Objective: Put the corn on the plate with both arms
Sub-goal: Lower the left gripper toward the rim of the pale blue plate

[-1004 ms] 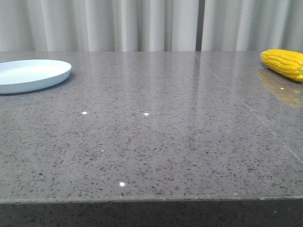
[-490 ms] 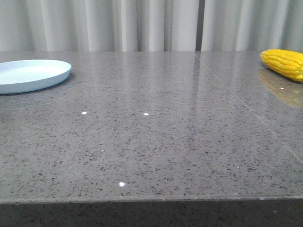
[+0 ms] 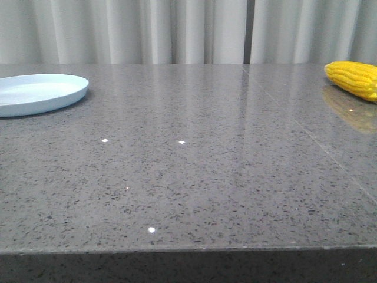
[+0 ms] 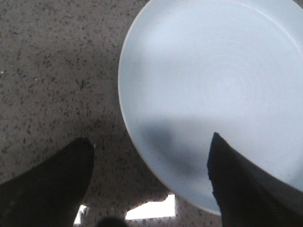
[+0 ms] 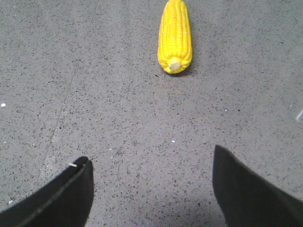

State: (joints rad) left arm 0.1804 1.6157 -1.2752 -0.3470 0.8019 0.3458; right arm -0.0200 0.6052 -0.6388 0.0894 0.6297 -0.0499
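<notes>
We noted the corn (image 3: 355, 79) at 2 o'clock, plate (image 3: 36, 94) at 10, both on the table (image 3: 194, 177), with left gripper (image 4: 151, 142) and right gripper (image 5: 150, 163) jaws apart.

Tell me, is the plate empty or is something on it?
Empty. The plate shows only bare pale blue surface; the corn lies on the table.

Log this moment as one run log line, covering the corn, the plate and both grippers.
corn: on table, far right, not grasped | plate: far left, empty | left gripper: open, over plate rim | right gripper: open, short of corn
</notes>
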